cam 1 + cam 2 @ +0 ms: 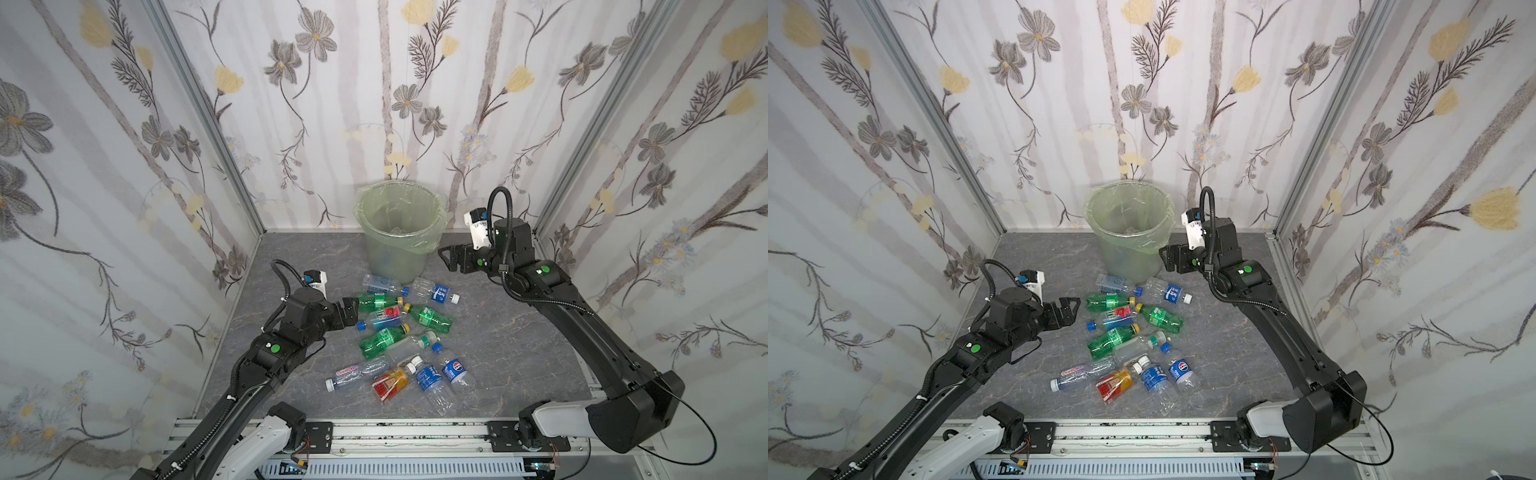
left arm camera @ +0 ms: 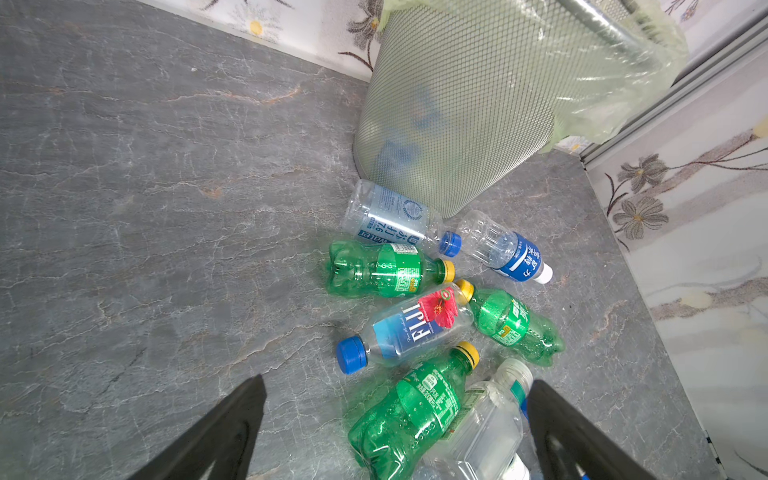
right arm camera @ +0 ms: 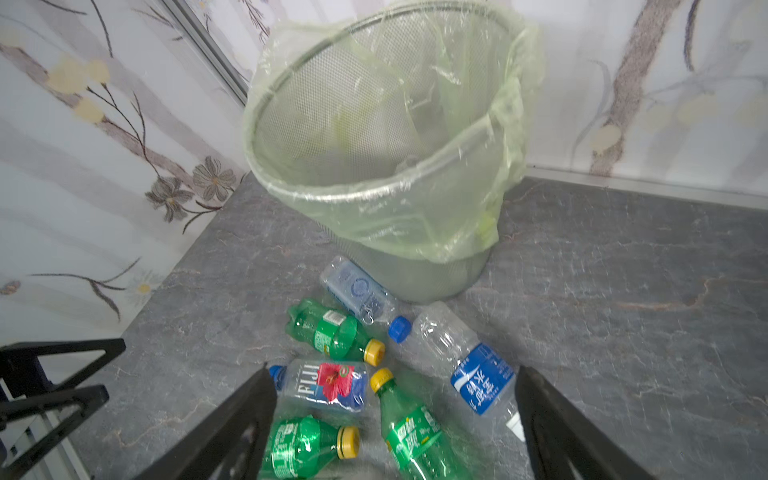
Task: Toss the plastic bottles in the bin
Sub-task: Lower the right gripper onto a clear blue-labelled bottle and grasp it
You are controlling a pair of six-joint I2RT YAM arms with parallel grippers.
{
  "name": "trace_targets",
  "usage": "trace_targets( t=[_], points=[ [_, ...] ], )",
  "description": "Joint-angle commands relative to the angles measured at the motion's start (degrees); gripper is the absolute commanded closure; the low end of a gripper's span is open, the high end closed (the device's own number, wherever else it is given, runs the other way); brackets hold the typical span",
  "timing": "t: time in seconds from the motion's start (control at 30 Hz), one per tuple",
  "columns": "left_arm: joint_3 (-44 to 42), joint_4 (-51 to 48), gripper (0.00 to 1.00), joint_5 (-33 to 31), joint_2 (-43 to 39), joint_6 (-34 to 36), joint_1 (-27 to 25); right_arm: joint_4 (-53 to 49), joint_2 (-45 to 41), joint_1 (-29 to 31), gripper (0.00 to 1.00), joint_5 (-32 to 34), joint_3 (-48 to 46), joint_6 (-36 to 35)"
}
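Several plastic bottles (image 1: pixel 399 332) lie in a loose pile on the grey marbled floor: green ones with yellow caps (image 2: pixel 386 270), clear ones with blue labels (image 3: pixel 482 378), and an orange-red one (image 1: pixel 1115 382). Behind the pile stands the bin (image 1: pixel 401 226), a mesh bucket lined with a pale green bag (image 3: pixel 415 216). Blue shapes show through its wall (image 2: pixel 399 158). My left gripper (image 1: pixel 351 309) is open and empty, low beside the pile's left edge. My right gripper (image 1: pixel 446 257) is open and empty, raised just right of the bin's rim, with bottles far below its jaws.
Flowered fabric walls close in the left, back and right sides, with metal corner posts (image 1: pixel 208 108). An aluminium rail (image 1: pixel 395 432) carrying both arm bases runs along the front edge. Bare floor (image 1: pixel 519 353) lies right of the pile.
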Motion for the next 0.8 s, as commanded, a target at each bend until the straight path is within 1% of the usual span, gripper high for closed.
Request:
trace_targets(
  t=[0.0,0.03,0.1,0.23,0.37,0.43,0.53,0.77],
  points=[
    [-0.3,1.02,0.0,7.51,0.67,3.45,0.05,4.22,-3.28,-0.14,0.1,0.01,-6.88,-0.79],
    [-0.38,1.01,0.0,9.63,1.27,3.99,0.06,4.67,-4.31,-0.23,0.1,-0.08,-9.32,-0.16],
    [-0.72,1.01,0.0,10.55,2.36,3.83,-0.03,5.7,-5.87,-0.39,0.1,-0.7,-13.37,1.51],
    [-0.83,0.92,0.0,10.09,4.01,4.07,-0.37,8.28,-8.48,-0.36,0.1,-3.63,-20.98,2.87],
    [-0.92,0.92,0.0,8.23,4.6,4.18,-0.46,10.06,-8.83,-0.41,0.12,-1.15,-25.23,2.76],
    [-1.01,0.92,0.0,7.42,4.7,4.09,-0.48,10.9,-6.99,-0.55,0.14,-0.23,-25.39,1.55],
    [-1.26,0.92,0.0,6.52,4.44,4.09,-0.48,11.37,-1.83,-1.05,0.17,-1.88,-23.22,-1.45],
    [-3.16,0.92,0.0,3.39,-0.02,2.47,-0.49,11.9,12.72,-2.63,0.15,-0.5,-14.24,-6.54]
  ],
)
